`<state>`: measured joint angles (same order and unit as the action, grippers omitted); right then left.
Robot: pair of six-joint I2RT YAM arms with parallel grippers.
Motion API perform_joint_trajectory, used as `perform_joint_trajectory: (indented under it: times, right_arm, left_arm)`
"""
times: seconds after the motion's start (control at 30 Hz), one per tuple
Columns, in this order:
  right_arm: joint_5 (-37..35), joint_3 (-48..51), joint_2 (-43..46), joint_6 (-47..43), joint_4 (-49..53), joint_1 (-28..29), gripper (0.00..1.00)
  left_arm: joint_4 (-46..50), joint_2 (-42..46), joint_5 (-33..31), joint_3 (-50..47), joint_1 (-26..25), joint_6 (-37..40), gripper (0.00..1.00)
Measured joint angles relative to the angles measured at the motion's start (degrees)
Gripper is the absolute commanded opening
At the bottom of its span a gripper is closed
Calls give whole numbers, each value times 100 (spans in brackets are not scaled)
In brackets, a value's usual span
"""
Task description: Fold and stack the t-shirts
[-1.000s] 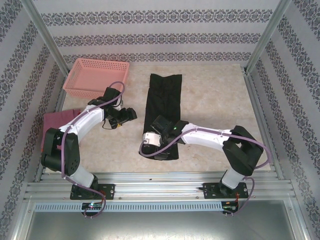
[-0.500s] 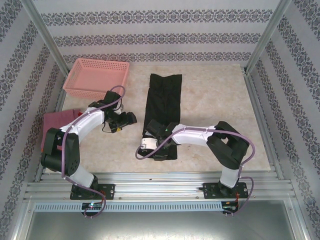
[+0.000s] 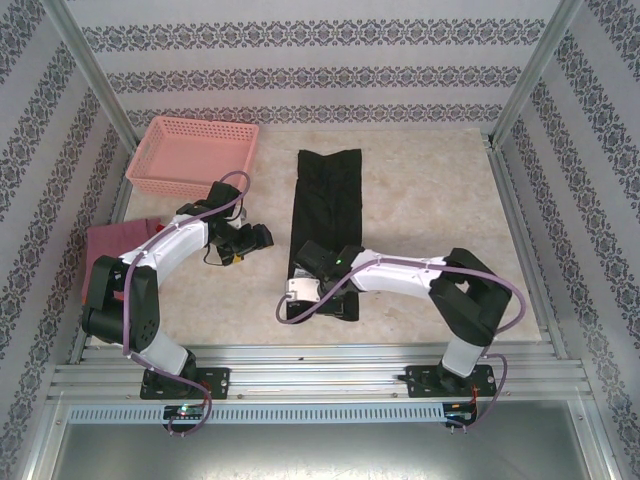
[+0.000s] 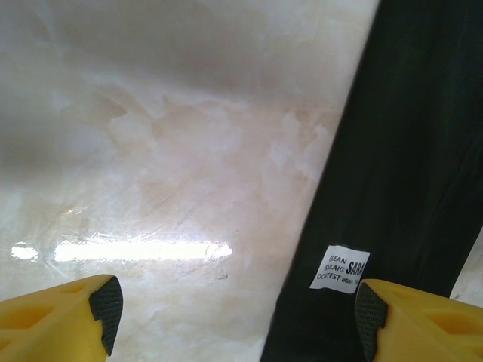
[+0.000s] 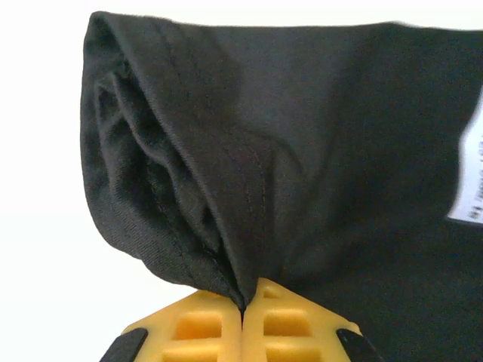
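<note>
A black cloth t-shirt [image 3: 324, 195], folded into a long thin strip, lies in the middle of the pale marbled surface [image 3: 430, 220], with one end at the far side and one end close to the arms. The right claw [image 3: 318, 292] sits on the near end of the strip. In the right wrist view its two yellow fingers [image 5: 204, 328] are pressed tight together, and a bunched fold of the black cloth is pinched between their tips, so this claw has hold of the shirt. A stitched seam runs down into the pinch. The left claw [image 3: 256, 237] is just to the left of the strip, beside its middle and apart from it. In the left wrist view its fingers stand wide apart with nothing between them, above bare surface. The shirt's long edge and a small white label [image 4: 339, 268] lie by one fingertip. A dusty-pink folded shirt [image 3: 112, 240] lies at the left edge of the surface. A pink plastic lattice basket [image 3: 195, 150] sits in the far left corner, well apart from the black shirt.
</note>
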<state>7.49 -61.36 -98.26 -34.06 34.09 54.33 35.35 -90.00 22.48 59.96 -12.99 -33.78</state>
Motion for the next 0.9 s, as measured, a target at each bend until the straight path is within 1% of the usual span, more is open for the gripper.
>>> perform_joint_trajectory:
  times: [0.1, 0.2, 0.3, 0.47, 0.63, 0.8, 0.9]
  right_arm:
    - [208, -9, 398, -7, 356, -92, 0]
    - [407, -116, 616, -57, 804, -223, 0]
    - [492, -330, 623, -151, 1165, -407, 0]
    - [496, -833, 407, -291, 1451, -876, 0]
    - [411, -1572, -136, -490, 1508, -1257, 0]
    - [310, -2201, -619, -588, 1530, -1593, 0]
    - [243, -2503, -813, -649, 1543, -1794, 0]
  left_arm:
    - [-17, 4, -7, 0, -2, 42, 84]
    - [-33, 35, -28, 0, -2, 94, 91]
    - [-129, 96, -22, -15, -7, 170, 100]
    - [-306, 269, -131, -50, -7, 345, 100]
    - [-492, 509, -240, -142, -7, 743, 100]
    - [-822, 892, -168, -452, -7, 1449, 100]
    - [-1198, 1333, -57, -911, -7, 2068, 100]
